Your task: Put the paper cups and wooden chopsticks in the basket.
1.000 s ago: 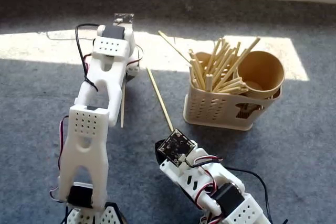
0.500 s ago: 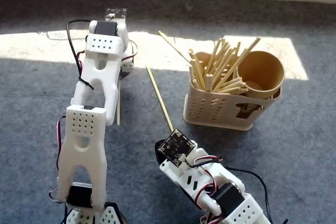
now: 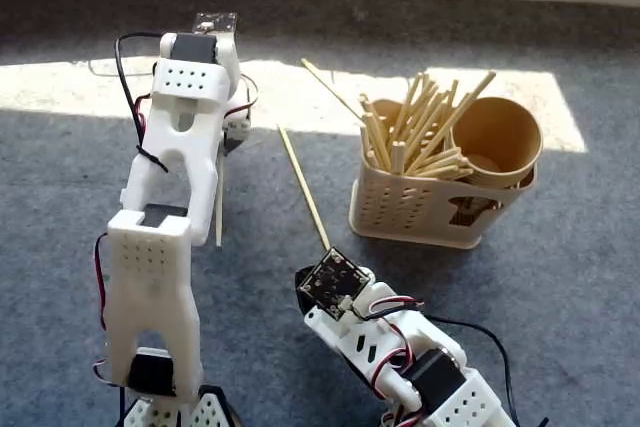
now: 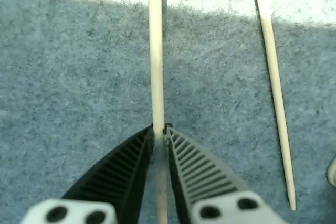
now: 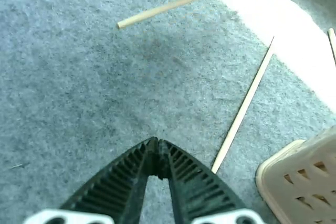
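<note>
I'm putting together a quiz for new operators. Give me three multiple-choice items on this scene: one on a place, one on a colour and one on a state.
1. Where does the loose chopstick lie?
A. on a plate
B. on the carpet, apart from the basket
C. standing in the basket

2. What colour is the basket?
A. blue
B. black
C. cream

3. How is the left gripper?
A. shut on a chopstick
B. wide open and empty
C. shut on a spoon

Answers:
1 B, since the high view shows it flat on the carpet, short of the basket.
2 C, since its slotted wall is cream.
3 A, since the left wrist view shows the stick pinched between the fingers.
</note>
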Controlling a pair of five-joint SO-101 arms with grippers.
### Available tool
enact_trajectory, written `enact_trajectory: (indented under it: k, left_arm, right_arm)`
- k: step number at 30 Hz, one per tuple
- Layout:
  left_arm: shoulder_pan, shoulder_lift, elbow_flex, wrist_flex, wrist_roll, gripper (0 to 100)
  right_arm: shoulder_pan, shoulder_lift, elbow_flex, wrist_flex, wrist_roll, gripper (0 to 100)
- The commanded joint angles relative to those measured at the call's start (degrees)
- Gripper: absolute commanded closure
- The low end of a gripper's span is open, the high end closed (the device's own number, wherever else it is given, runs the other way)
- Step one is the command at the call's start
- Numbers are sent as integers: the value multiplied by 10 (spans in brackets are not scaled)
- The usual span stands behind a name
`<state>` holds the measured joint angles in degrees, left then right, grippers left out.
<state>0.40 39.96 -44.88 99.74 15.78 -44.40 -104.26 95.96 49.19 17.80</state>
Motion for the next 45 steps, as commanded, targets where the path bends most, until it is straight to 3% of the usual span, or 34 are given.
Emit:
enact_trajectory:
  k: [1, 7, 13, 16, 30, 33, 39, 45]
  left_arm:
    - [1, -94, 63, -35, -13, 995]
    - [1, -221, 273, -175, -12, 995]
    - [1, -357, 446, -301, -11, 996]
    - [1, -403, 502, -345, -11, 996]
    - [0, -448, 537, -360, -11, 996]
    - [0, -451, 538, -360, -11, 996]
    - [13, -461, 521, -360, -11, 996]
    - [53, -532, 515, -360, -11, 996]
  right_arm:
    - [6, -8, 57, -15, 6, 992]
    - [-5, -9, 57, -12, 4, 992]
    - [-85, -9, 51, 46, 2, 992]
    - [-106, -10, 51, 51, -40, 992]
    - [-262, -7, 57, 51, -57, 992]
    - [-222, -9, 57, 51, -57, 992]
    - [-65, -10, 42, 36, -56, 992]
    - [-20, -10, 36, -22, -56, 992]
